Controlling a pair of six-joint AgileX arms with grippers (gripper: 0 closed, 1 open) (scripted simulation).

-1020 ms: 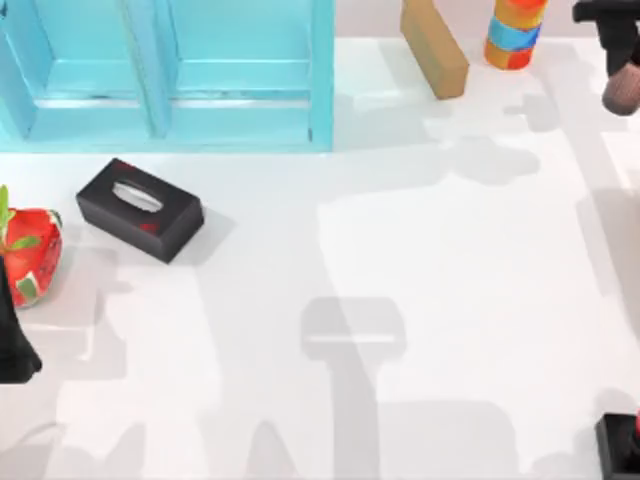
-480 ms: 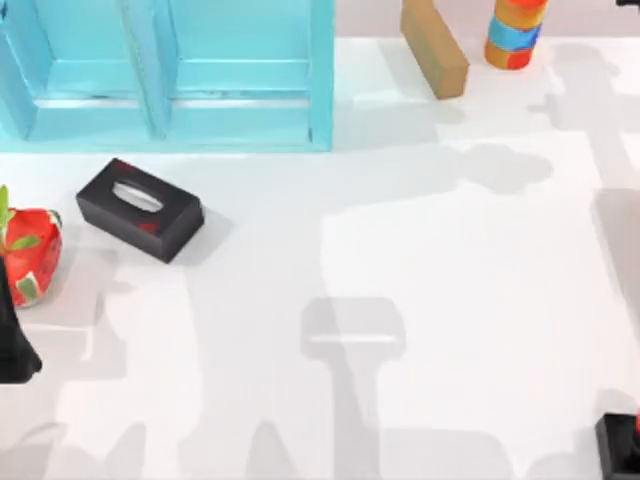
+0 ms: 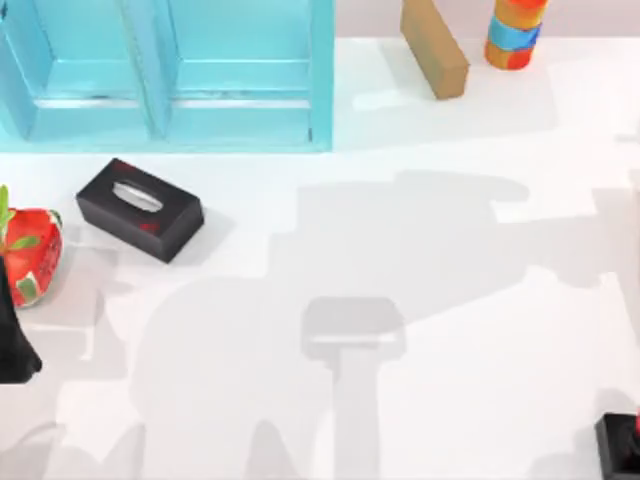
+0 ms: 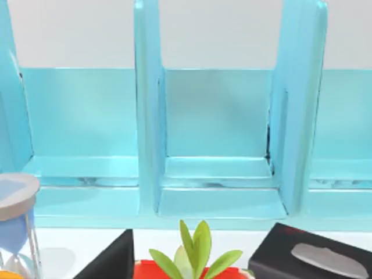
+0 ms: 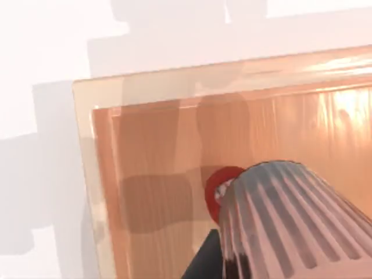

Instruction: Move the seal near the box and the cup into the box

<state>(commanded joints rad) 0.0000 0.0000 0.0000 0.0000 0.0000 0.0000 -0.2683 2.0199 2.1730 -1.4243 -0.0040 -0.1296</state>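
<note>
In the last second the right arm has left the worktop's 2 o'clock corner, and its fingers (image 5: 203, 260), pinching the cup (image 5: 290, 224), now hold it over the open box (image 5: 86, 151). A release should finish that half. The seal (image 3: 620, 445) sits at 4 o'clock; the left arm (image 3: 12, 350) is parked at 9 o'clock.

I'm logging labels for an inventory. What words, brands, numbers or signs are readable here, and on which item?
None are readable.
Black tissue box: small red marks, too blurred to read.
Striped cylinder: colour bands alone.
Wooden box, teal shelf: no lettering seen.
</note>
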